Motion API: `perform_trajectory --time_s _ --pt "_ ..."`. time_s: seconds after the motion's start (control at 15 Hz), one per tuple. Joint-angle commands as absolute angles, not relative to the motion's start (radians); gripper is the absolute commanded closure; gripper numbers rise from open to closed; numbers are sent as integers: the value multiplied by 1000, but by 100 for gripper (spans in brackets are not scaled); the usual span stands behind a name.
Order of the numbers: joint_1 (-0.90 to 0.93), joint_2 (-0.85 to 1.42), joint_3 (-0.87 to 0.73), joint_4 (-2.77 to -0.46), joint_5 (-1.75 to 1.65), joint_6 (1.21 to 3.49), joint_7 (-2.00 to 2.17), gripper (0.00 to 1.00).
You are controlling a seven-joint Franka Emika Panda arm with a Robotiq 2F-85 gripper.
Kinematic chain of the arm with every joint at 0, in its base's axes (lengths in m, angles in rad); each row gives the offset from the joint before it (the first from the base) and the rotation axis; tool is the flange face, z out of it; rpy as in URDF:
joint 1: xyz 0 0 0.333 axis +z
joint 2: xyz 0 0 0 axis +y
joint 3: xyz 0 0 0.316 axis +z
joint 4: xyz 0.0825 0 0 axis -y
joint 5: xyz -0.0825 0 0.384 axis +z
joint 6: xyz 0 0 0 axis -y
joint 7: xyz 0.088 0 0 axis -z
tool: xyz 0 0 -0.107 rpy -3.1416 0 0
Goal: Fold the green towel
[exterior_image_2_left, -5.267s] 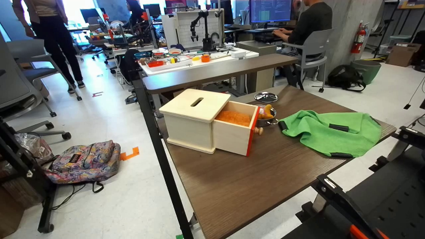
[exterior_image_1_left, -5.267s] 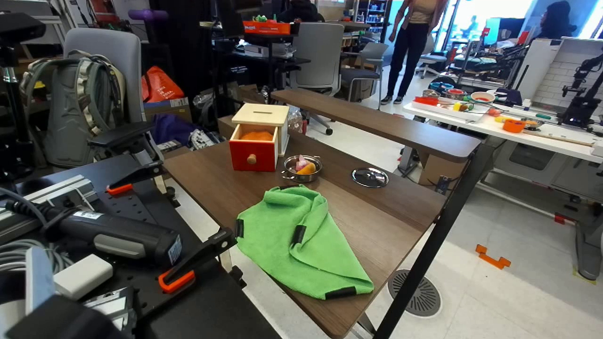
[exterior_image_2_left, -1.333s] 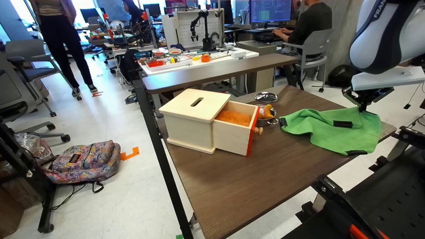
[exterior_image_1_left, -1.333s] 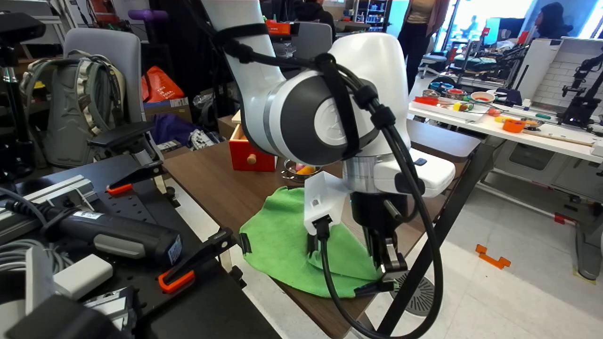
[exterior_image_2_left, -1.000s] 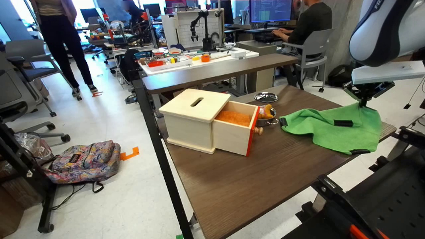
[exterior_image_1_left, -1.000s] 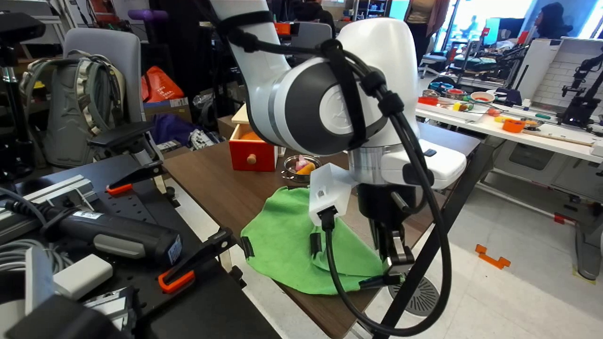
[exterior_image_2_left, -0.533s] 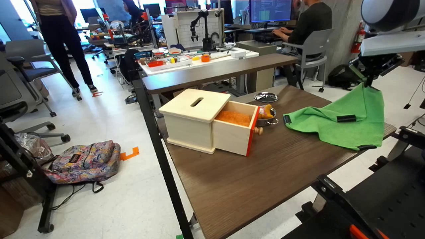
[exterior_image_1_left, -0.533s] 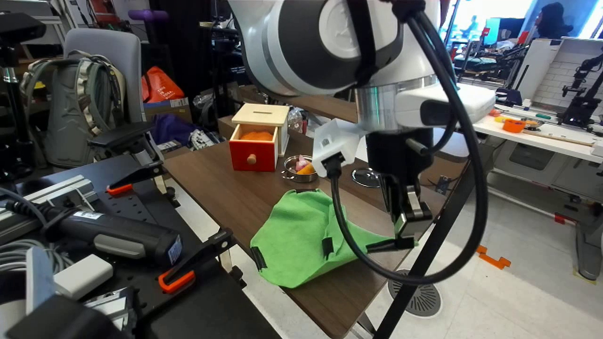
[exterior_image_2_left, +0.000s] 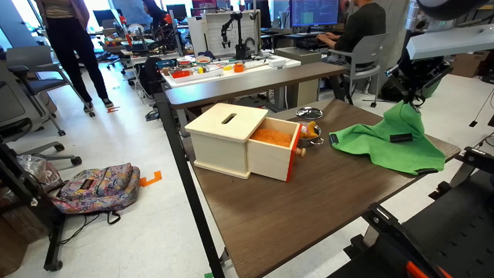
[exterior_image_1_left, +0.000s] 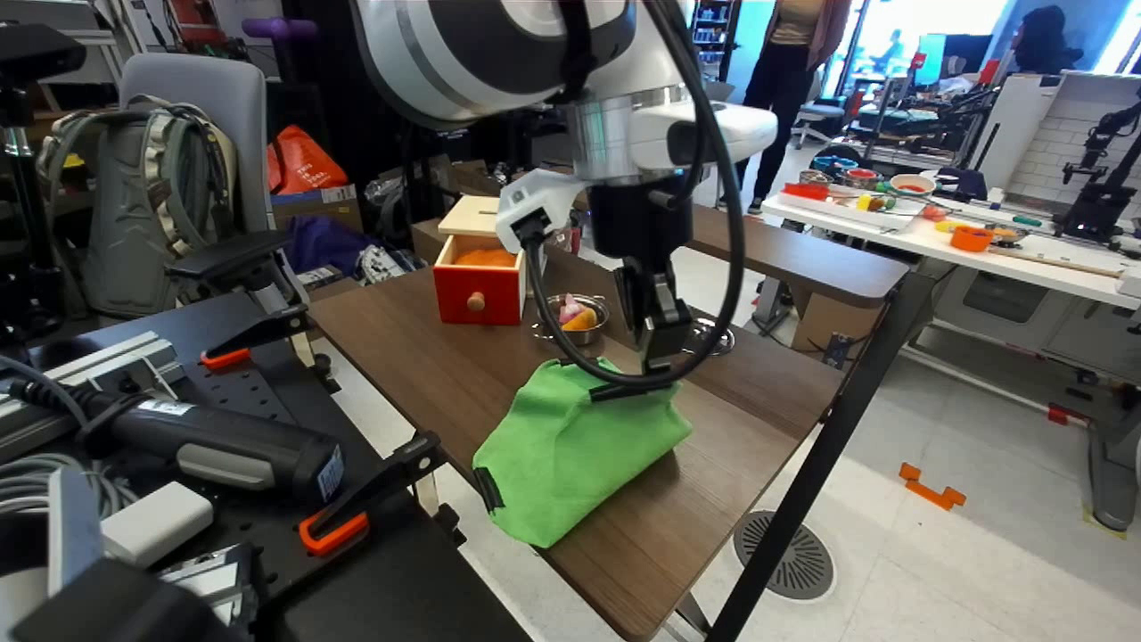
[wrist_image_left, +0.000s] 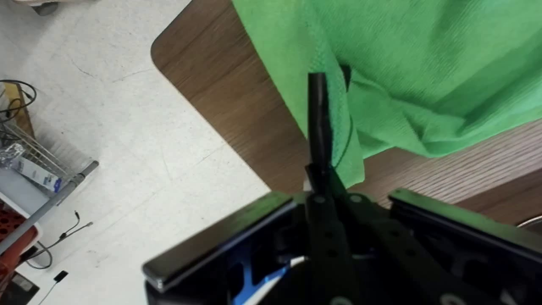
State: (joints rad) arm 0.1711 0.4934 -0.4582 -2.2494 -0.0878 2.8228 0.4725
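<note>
The green towel (exterior_image_1_left: 570,464) lies rumpled on the brown table, with black strips along parts of its border. One black-stripped edge is lifted off the table, and my gripper (exterior_image_1_left: 658,361) is shut on it. In an exterior view the towel (exterior_image_2_left: 389,154) rises to a raised peak under the gripper (exterior_image_2_left: 412,101), while its near part stays flat. In the wrist view the fingers of the gripper (wrist_image_left: 322,169) are together on the black strip (wrist_image_left: 319,118), and the raised cloth folds beside it. The cloth under the fold is partly hidden.
A wooden box (exterior_image_2_left: 218,150) with its red-fronted drawer pulled out stands on the table. Beside it are a metal pot (exterior_image_2_left: 310,143) holding toy food and a shiny lid (exterior_image_2_left: 309,112). A raised shelf (exterior_image_1_left: 802,259) runs along the table's edge. Black clamps (exterior_image_1_left: 383,486) sit on the neighbouring bench.
The towel lay untouched several seconds ago. Since then my gripper has lifted its black-stripped edge and, in the last half second, carried it inward over the towel toward the pot.
</note>
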Motion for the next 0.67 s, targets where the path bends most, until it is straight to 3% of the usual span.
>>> perform_trajectory --time_s 0.0,0.6 --pt "157 425 -380 -2319 -96 2823 431 100" --pt "168 503 -282 -2283 -84 2810 450 100"
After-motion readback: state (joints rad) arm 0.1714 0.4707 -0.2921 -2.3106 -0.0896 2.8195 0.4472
